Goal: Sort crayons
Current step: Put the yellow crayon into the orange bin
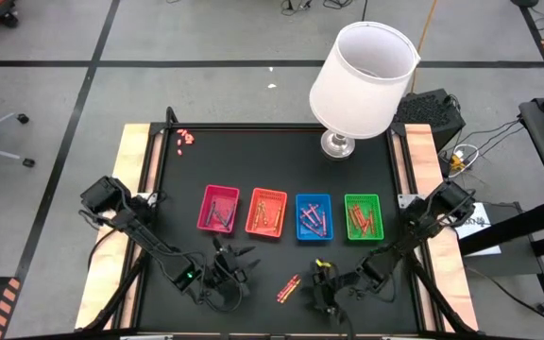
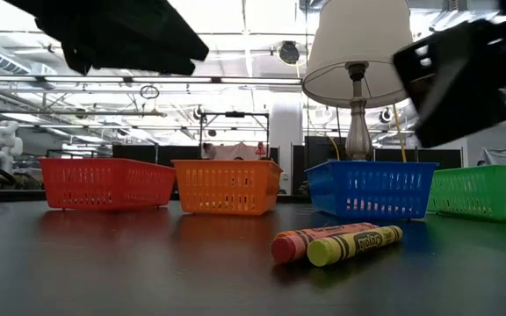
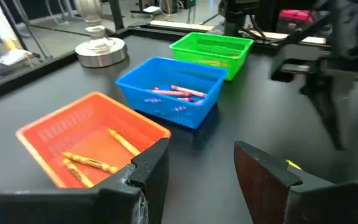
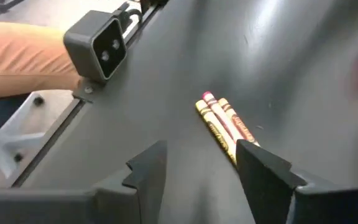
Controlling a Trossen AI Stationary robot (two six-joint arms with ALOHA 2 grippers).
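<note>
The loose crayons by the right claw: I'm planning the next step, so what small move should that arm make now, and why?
Probably ease the right claw forward and down over the loose crayons. Its fingers are open and empty, and the crayons lie side by side on the table just ahead of its tips, outside every basket. The left claw, also open, waits near the orange basket.

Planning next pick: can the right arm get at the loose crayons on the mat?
Probably yes. The right end effector is open and empty, aimed at the loose crayons, which lie on bare mat, nothing between them.
</note>
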